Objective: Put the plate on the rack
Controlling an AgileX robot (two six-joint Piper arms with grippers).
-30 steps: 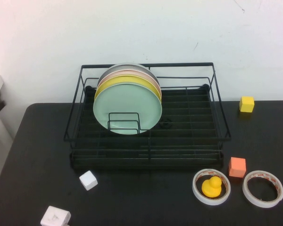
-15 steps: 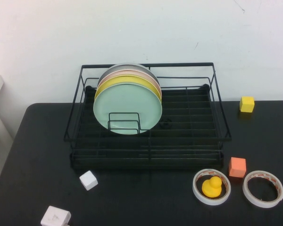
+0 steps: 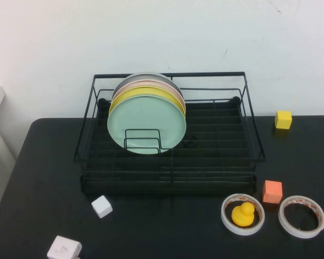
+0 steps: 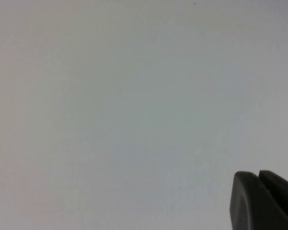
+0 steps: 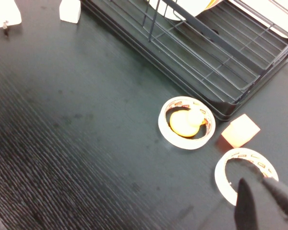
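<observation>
Neither arm shows in the high view. The left gripper (image 4: 264,201) appears only in its own wrist view, dark fingers pressed together at the lower right of the frame, pointed at a blank pale surface and holding nothing. The right gripper (image 5: 265,203) sits at the lower right of its wrist view, fingers together and empty, poised above the black table (image 3: 167,226) over one tape ring (image 5: 245,175).

Plate (image 3: 146,124) — pale mint green, standing on edge in the left half of the rack (image 3: 170,135), centre of the high view. It is the frontmost of four; the yellow plate (image 3: 143,91) stands just behind it. A small wire divider (image 3: 143,141) crosses the plate's lower face.

Lower right of the high view — a yellow duck (image 3: 242,214) inside a second tape ring (image 3: 242,215), an orange cube (image 3: 272,191) just beside.
</observation>
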